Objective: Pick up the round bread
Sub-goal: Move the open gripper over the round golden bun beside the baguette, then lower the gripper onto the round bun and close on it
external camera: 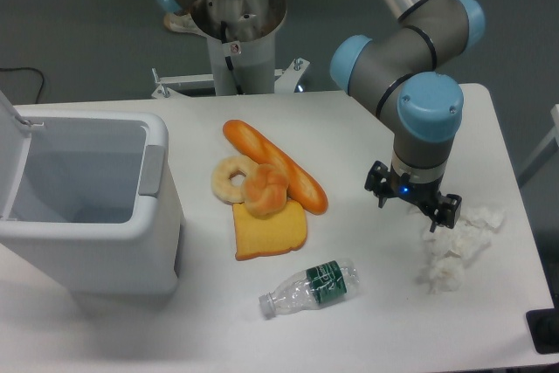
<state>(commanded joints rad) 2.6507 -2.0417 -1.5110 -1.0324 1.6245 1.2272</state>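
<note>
Pincer point(414, 201) well apart from round bread point(265, 190), grip state unclear.

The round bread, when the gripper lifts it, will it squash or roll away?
The round bread looks soft and lumpy, so it probably squashes a little. It leans on the toast slice and touches the bagel, so lifting may nudge them. Ball-shaped, it could roll if dropped.
</note>
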